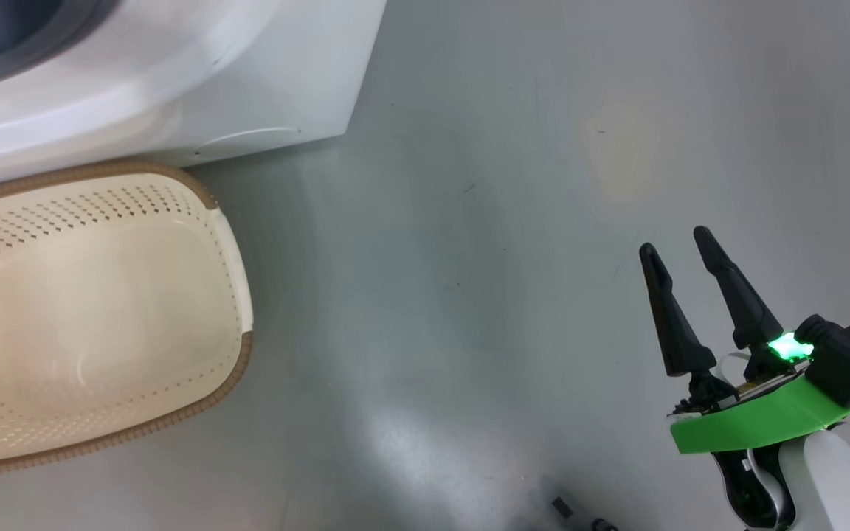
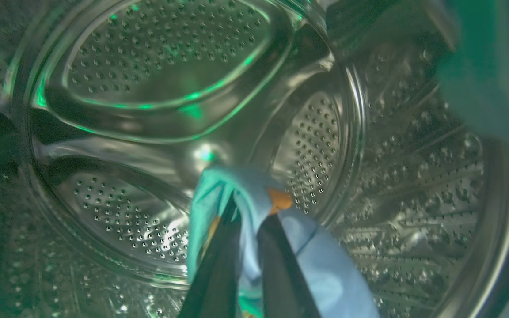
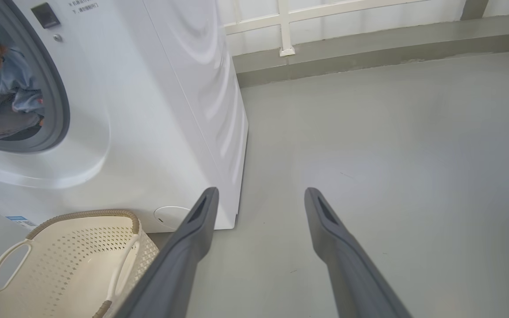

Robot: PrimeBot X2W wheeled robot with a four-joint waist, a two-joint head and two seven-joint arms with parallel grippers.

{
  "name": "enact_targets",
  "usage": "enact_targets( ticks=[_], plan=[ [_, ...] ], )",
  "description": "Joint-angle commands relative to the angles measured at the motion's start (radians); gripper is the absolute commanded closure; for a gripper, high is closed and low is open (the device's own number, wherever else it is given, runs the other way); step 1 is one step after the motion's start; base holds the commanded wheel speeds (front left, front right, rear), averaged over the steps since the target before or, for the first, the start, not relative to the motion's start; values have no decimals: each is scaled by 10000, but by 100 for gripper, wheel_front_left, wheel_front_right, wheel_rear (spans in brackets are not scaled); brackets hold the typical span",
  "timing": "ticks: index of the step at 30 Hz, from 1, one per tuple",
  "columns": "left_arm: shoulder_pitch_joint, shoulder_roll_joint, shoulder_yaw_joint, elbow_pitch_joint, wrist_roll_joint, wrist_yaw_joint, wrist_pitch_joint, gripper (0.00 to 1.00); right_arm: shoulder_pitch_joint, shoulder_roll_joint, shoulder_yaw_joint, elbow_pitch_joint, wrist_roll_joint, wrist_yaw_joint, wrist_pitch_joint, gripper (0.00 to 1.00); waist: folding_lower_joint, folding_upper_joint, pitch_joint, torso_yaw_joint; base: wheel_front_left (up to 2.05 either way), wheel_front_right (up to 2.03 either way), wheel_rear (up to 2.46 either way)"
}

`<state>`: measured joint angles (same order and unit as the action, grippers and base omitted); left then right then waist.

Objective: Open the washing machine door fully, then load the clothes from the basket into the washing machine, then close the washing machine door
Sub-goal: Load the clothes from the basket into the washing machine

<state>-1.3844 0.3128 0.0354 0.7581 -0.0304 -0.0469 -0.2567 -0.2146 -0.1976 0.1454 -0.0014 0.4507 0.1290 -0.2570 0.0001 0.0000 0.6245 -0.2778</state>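
Glossy steel drum point(image 2: 161, 57); matt plastic basket point(image 1: 237, 265)

basket point(image 1: 227, 221) cut off left, clothes point(image 2: 325, 269) blurred

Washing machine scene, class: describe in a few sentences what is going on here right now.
The robot is loading laundry. Its left gripper is deep inside the steel drum of the washing machine, shut on a piece of the blue clothes. The basket sits on the floor at the foot of the machine, and the part in view is empty. The right gripper hovers open over the floor, holding nothing.
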Motion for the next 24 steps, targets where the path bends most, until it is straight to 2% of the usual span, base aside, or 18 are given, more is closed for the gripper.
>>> enact_targets(
  ticks=[1,2,3,4,5,6,13,24],
  plan=[
    [341,410,54,-793,2,99,-51,100,52,-136,165,-249,125,17,-48,0,-1,0,53,20,0,0,0],
    [454,408,55,-1087,29,131,-51,100,29,-132,174,-256,125,17,-48,0,-1,0,70,24,0,0,0],
    [552,423,27,-1421,92,168,-51,93,7,-125,185,-263,127,17,-48,0,-1,0,88,23,0,0,0],
    [650,390,91,-1671,52,234,-51,77,-13,-122,196,-268,131,17,-48,0,-1,0,103,25,0,0,0],
    [754,335,178,-1709,-46,244,-51,51,-26,-121,202,-269,132,17,-48,0,-1,0,101,34,0,0,0],
    [857,335,173,-1550,-46,211,-51,0,-27,-122,202,-265,135,17,-48,0,-1,0,87,45,0,0,0],
    [985,302,345,-564,-187,218,-51,0,21,-116,196,-246,142,17,-48,0,-1,0,77,120,0,0,0],
    [1174,133,624,-86,-405,123,-51,0,-60,-161,154,-280,149,17,-48,0,-1,0,115,292,0,0,0]
  ],
)
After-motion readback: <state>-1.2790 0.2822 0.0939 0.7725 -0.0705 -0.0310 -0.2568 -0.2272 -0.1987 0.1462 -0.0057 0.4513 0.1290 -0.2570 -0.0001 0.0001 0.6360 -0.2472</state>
